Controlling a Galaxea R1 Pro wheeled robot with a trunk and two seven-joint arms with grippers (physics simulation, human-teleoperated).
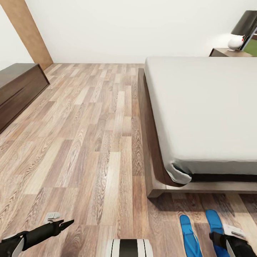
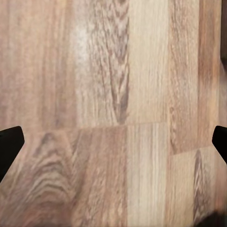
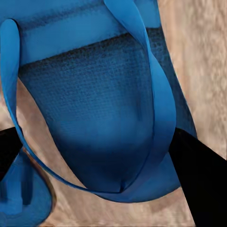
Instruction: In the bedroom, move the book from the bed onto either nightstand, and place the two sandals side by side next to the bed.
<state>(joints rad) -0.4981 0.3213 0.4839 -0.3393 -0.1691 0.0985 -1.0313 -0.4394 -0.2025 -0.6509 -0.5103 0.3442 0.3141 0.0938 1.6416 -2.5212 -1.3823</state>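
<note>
Two blue sandals at near right on the floor (image 1: 89,142), just off the foot of the bed (image 1: 200,107): the left sandal (image 1: 189,235) lying free, the right sandal (image 1: 215,223) partly under the right gripper (image 1: 228,242). Both long axes running near-to-far, roughly parallel, a narrow strip of floor between them, heels toward the bed frame.

In the right wrist view, right sandal (image 3: 94,109) huge and close, its strap looping across between the two dark fingers (image 3: 198,179) of the right gripper (image 3: 101,161); a bit of the other sandal (image 3: 21,203) beside it. Jaws spread to either side of the sole and strap, looking closed or nearly closed on the sandal, though actual contact hard to confirm. Best read: holding or about to let go of the right sandal.

Left gripper (image 1: 66,224) at near left, well apart from both sandals, jaws wide open over bare planks, fingertips (image 2: 9,142) at the frame's edges, nothing held.

Right arm clearly the nearer one for any sandal adjustment. Pair already looking side by side next to the bed. No book visible on the mattress; nightstand (image 1: 228,53) at far right beyond the bed.
</note>
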